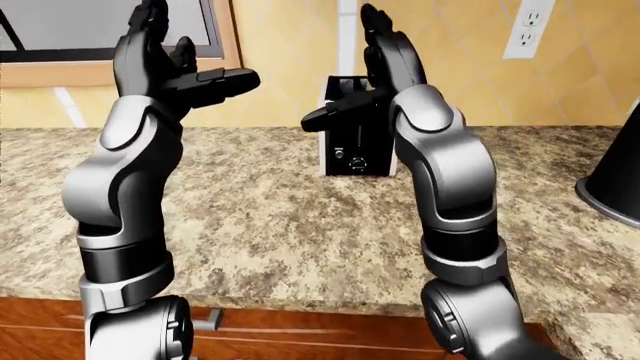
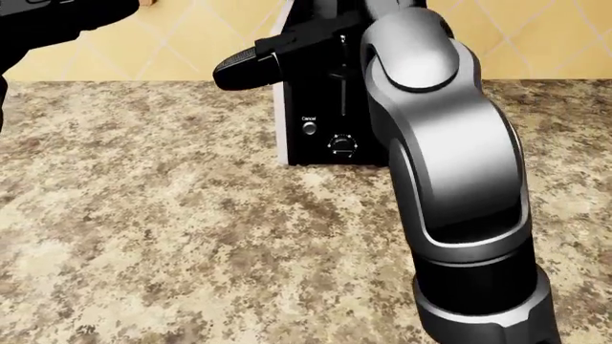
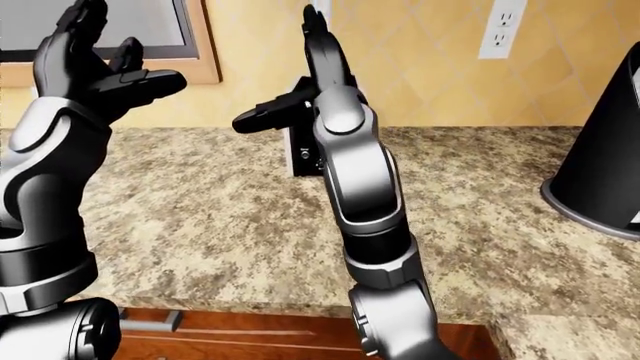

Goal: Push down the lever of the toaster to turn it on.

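Your two robot hands are raised above a speckled bench, with a black toaster standing behind them.

The toaster (image 1: 352, 127) stands upright on the bench (image 1: 280, 217) against the tiled wall. Your right robot hand (image 1: 385, 56) is open, fingers pointing up, thumb sticking out to the toaster's left, its forearm covering the toaster's right side. Your left robot hand (image 1: 160, 64) is open too, well left of the toaster. The lever (image 2: 341, 72) sits in its slot above the dial (image 2: 341, 144); nothing touches it.

Toaster (image 1: 352, 133) on counter (image 1: 260, 217), btwn raised arms; cone (image 1: 615, 180) right.
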### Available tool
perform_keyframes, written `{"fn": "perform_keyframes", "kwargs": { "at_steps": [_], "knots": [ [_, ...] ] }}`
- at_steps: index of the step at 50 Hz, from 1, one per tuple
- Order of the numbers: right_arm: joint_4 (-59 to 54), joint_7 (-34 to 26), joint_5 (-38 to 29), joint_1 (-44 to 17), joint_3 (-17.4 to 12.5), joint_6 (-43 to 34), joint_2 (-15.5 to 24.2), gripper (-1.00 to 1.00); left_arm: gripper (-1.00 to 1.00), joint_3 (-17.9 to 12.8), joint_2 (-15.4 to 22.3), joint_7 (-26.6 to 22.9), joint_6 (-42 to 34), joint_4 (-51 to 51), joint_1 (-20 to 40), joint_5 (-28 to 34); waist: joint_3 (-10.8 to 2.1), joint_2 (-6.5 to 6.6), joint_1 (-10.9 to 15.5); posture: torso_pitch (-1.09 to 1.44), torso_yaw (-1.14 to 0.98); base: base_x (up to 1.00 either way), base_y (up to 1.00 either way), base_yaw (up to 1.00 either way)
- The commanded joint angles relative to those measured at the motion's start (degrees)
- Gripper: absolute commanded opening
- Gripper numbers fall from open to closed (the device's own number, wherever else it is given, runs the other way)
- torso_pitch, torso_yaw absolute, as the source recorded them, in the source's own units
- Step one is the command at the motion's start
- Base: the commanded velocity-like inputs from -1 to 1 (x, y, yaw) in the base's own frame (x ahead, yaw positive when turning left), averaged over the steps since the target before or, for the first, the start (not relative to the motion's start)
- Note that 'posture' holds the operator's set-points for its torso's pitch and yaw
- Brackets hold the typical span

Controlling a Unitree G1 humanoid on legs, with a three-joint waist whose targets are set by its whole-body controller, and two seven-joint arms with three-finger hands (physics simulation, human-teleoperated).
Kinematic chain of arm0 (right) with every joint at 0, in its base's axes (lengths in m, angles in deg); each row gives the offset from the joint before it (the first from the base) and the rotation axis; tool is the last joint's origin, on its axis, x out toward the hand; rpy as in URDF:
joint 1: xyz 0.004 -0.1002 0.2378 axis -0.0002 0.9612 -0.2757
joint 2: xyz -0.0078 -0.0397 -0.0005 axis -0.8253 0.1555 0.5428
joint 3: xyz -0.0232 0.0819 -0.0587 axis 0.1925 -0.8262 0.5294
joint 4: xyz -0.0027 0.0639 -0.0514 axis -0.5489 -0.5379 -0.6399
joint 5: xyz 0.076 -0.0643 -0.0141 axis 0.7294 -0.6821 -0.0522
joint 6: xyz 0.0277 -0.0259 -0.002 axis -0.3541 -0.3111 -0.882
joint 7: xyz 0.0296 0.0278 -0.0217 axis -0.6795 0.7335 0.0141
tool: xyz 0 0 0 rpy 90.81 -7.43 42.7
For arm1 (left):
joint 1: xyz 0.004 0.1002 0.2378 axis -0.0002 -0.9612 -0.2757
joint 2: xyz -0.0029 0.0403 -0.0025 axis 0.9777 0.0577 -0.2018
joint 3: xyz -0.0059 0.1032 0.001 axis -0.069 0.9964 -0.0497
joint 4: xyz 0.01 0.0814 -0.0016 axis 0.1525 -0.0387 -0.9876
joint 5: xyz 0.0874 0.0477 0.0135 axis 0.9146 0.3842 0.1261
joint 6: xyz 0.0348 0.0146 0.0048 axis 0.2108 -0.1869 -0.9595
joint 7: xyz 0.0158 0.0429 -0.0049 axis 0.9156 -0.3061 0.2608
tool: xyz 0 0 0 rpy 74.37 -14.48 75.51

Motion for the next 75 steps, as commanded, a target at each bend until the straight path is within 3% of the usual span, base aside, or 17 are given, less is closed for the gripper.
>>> {"fn": "perform_keyframes", "kwargs": {
  "at_steps": [1,11,32,50,57,75],
  "knots": [
    [2.8,0.2,-1.3,-1.1,-0.3,0.8,-0.1,1.00,1.00,-0.5,0.7,-0.2,1.6,1.2,1.9,0.1,-0.85,0.27,0.0,-0.36,0.00,0.00,0.00,0.00],
    [8.5,-0.1,-2.8,2.0,0.6,-2.4,-2.0,1.00,1.00,-0.4,0.7,-0.1,1.3,1.4,1.9,0.3,-0.95,0.28,0.1,-0.36,0.00,0.00,0.00,0.00],
    [11.7,-0.5,-4.8,7.0,2.4,-1.8,-5.0,1.00,1.00,-0.6,0.6,-0.3,1.3,1.5,1.7,0.3,-1.16,0.41,0.1,-0.36,0.00,0.00,0.00,0.00],
    [8.3,1.0,-2.5,8.1,0.5,0.1,-5.8,1.00,1.00,-0.6,0.8,-0.3,1.3,1.2,1.9,0.5,-1.35,0.44,0.1,-0.36,0.00,0.00,0.00,0.00],
    [7.9,2.1,-1.2,10.0,1.6,1.2,-5.7,1.00,1.00,-0.7,0.9,-0.3,1.4,1.2,1.8,0.5,-1.41,0.42,0.0,-0.36,0.00,0.00,0.00,0.00],
    [3.1,2.9,0.0,9.7,0.8,4.3,-5.1,1.00,1.00,-0.6,0.8,-0.5,1.4,1.2,1.9,0.8,-1.50,0.36,0.1,-0.36,0.00,0.00,0.00,0.00]
  ]
}}
